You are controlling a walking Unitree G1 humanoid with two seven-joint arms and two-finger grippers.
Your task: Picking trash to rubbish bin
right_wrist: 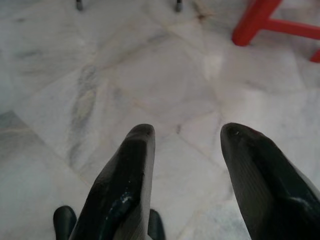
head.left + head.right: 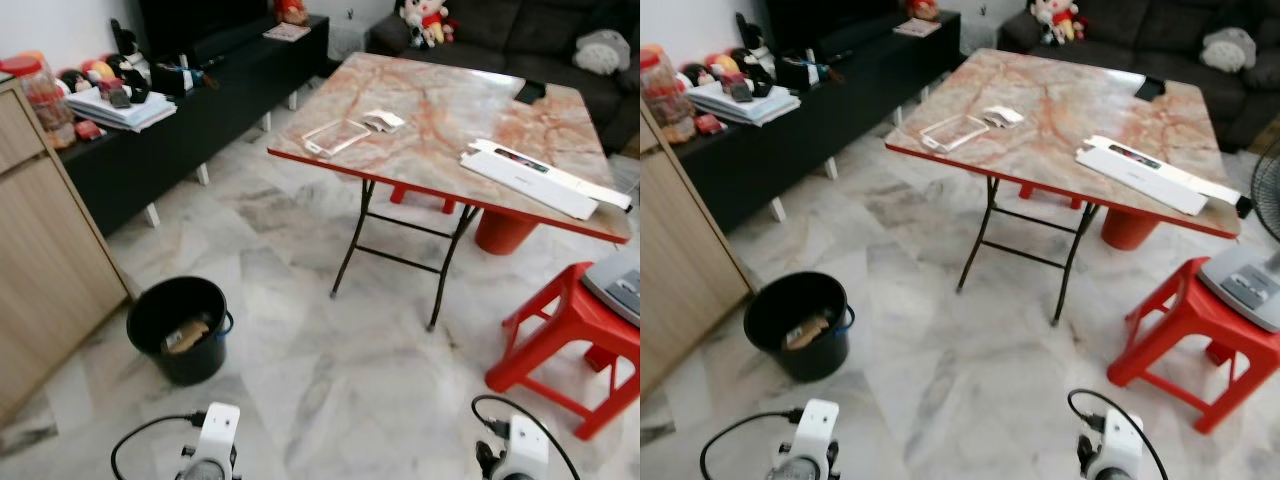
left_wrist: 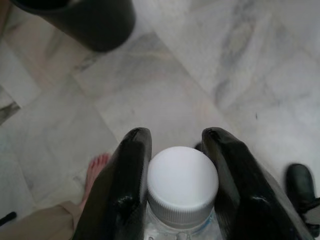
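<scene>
A marble-topped folding desk (image 2: pixel 440 110) stands ahead on the pale marble floor (image 2: pixel 330 370), with a red stool (image 2: pixel 565 340) to its right and a wooden cabinet (image 2: pixel 45 270) far left. A black bin (image 2: pixel 180 328) sits on the floor near the cabinet, some scrap lying inside it. Both arms hang low, pointing down at the floor. The left gripper (image 3: pixel 176 145) has its jaws closed around a white-capped plastic bottle (image 3: pixel 182 185). The right gripper (image 1: pixel 187 132) has jaws spread wide, holding nothing.
</scene>
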